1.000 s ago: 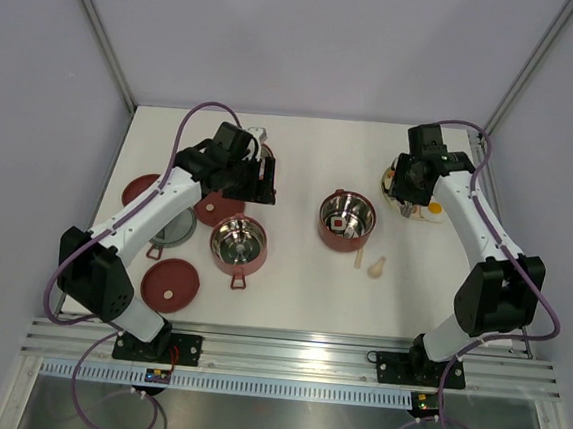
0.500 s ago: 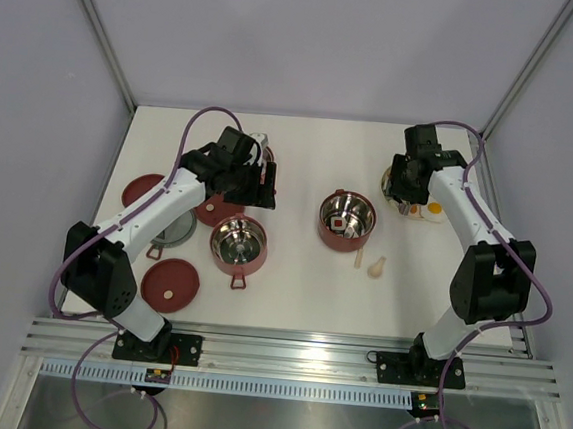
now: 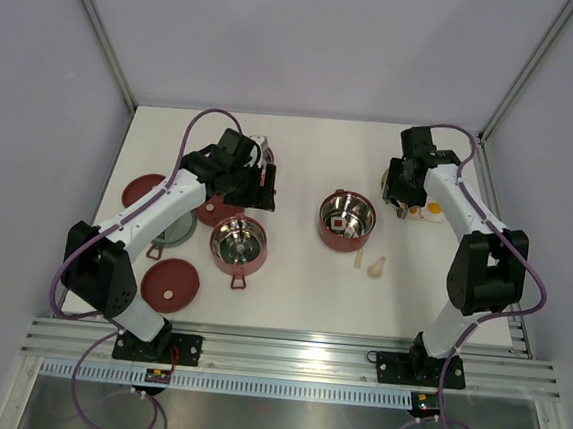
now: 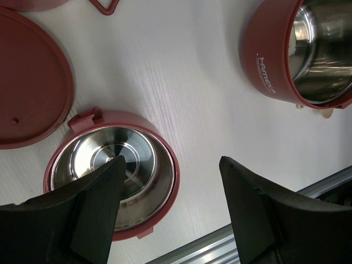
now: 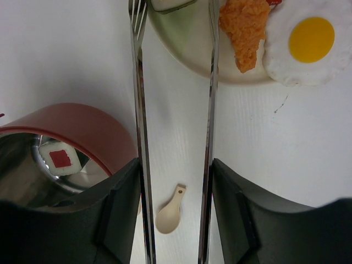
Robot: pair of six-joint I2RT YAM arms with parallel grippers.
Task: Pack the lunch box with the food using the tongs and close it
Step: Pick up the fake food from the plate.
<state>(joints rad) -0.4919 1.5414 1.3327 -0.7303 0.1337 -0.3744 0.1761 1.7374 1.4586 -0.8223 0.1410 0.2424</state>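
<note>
The silver tongs (image 5: 138, 110) run up between my right gripper's (image 5: 175, 165) fingers, which are shut on both of their arms. The tongs' tips reach over the cream plate (image 5: 187, 55), either side of a pale piece at the frame's top edge. An orange piece of food (image 5: 245, 27) and a fried egg (image 5: 308, 41) lie on that plate. One dark-red lunch box bowl (image 3: 346, 220) holds a white piece with a red centre (image 5: 59, 158). My left gripper (image 4: 171, 162) hangs open above the table beside an empty bowl (image 4: 110, 176). In the top view the left gripper (image 3: 261, 184) is above that bowl (image 3: 239, 243).
Dark-red disc lids (image 3: 170, 285) (image 3: 143, 190) and a grey lid (image 3: 175, 227) lie at the left, with a third bowl (image 3: 217, 208) partly under the left arm. A beige spoon (image 3: 375, 267) lies near the filled bowl. An aluminium rail (image 3: 285, 350) borders the near edge.
The right gripper has shifted slightly to the left with the tongs, whose arms have spread. The left gripper has barely moved.
</note>
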